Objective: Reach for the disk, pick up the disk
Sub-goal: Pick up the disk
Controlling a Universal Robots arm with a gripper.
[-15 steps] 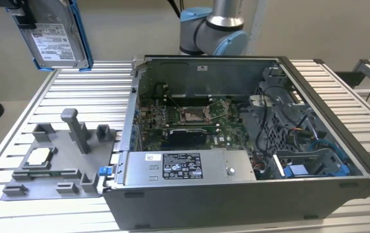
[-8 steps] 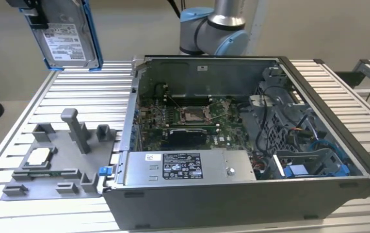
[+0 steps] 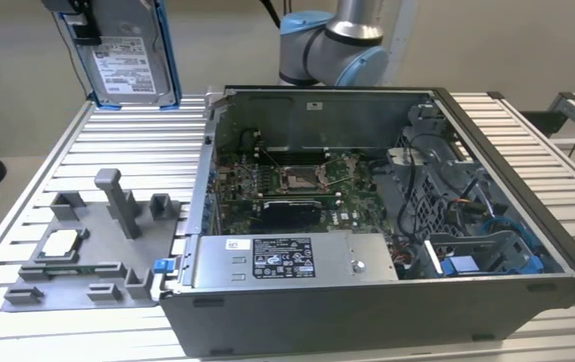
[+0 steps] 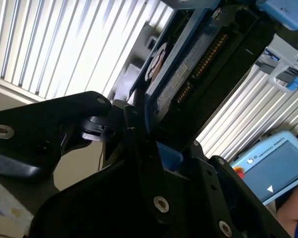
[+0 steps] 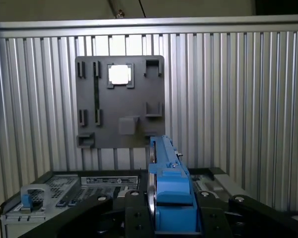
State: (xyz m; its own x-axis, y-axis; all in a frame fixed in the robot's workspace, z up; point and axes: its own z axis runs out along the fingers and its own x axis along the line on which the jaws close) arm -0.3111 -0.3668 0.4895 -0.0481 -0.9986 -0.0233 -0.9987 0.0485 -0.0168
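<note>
On the slatted aluminium table (image 3: 25,196) I count one open computer case (image 3: 388,302), one grey fixture plate (image 3: 86,256) and one small square chip (image 3: 61,241) seated in that plate. Inside the case lies one long grey box with a label (image 3: 287,260) along its near wall. One disk (image 3: 126,56) shows, and one arm (image 3: 332,38). The plate sits at the exterior view's left, just beside the case. A plain beige wall (image 3: 6,75) closes the room behind the table.

From its joint at the far edge behind the case, the arm reaches to the exterior view's far left and holds the disk high there, upright, with its white label facing the exterior camera and blue rails down both sides. In the first wrist view the gripper (image 5: 171,201) points down at the table, its black fingers (image 5: 134,206) pressed against the disk's two faces, pinching it edge-on above the plate.
</note>
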